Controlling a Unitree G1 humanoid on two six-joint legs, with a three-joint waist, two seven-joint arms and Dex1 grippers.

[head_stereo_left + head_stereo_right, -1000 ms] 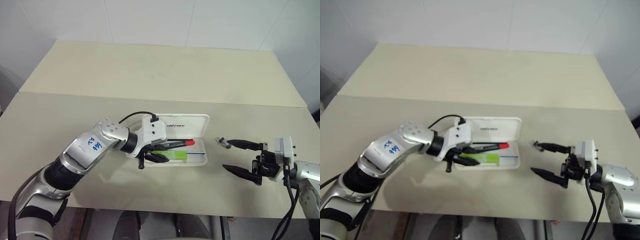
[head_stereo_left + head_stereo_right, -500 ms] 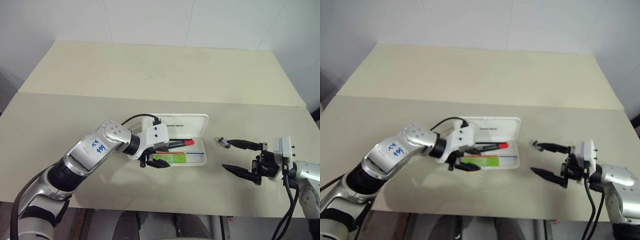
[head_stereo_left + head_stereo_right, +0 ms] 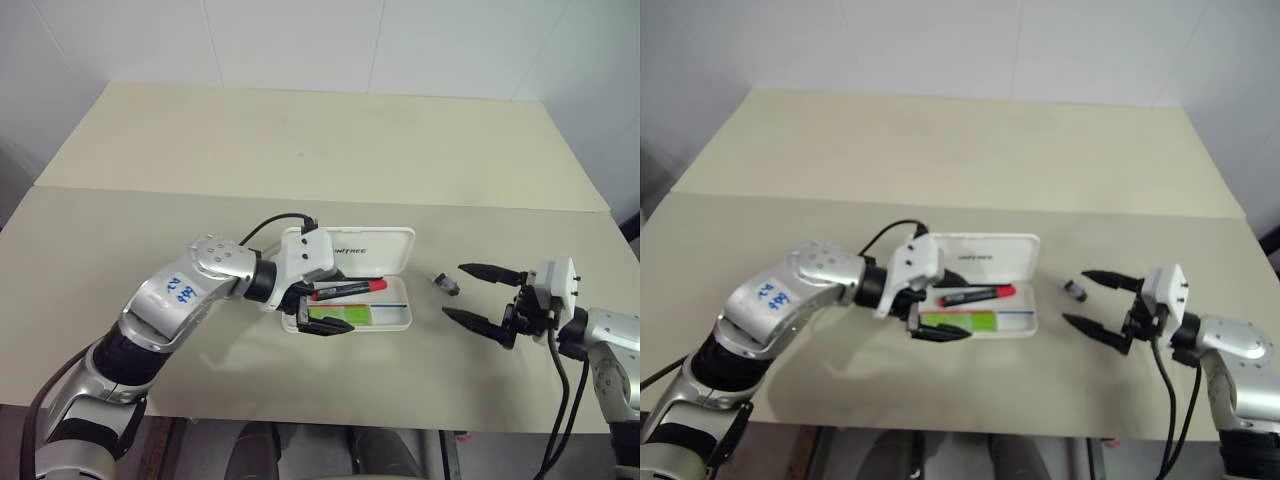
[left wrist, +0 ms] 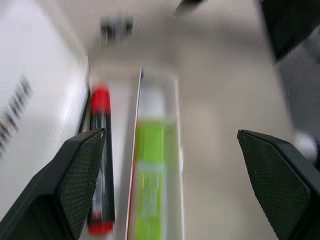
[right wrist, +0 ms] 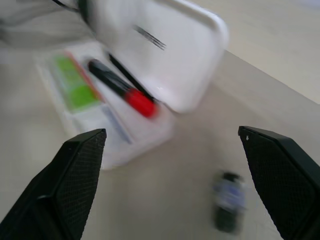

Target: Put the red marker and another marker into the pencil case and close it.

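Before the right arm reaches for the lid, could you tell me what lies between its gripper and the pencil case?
A small dark object on the table, seen in the left eye view.

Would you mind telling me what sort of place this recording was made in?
Probably a lab or test room rather than a home or office: a plain beige table against a bare white panelled wall, with just an open pencil case holding two markers and a small dark object laid out.

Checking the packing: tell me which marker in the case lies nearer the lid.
The red marker. It lies along the hinge side beside the upright lid; the green marker sits in the front compartment, by the case's open edge.
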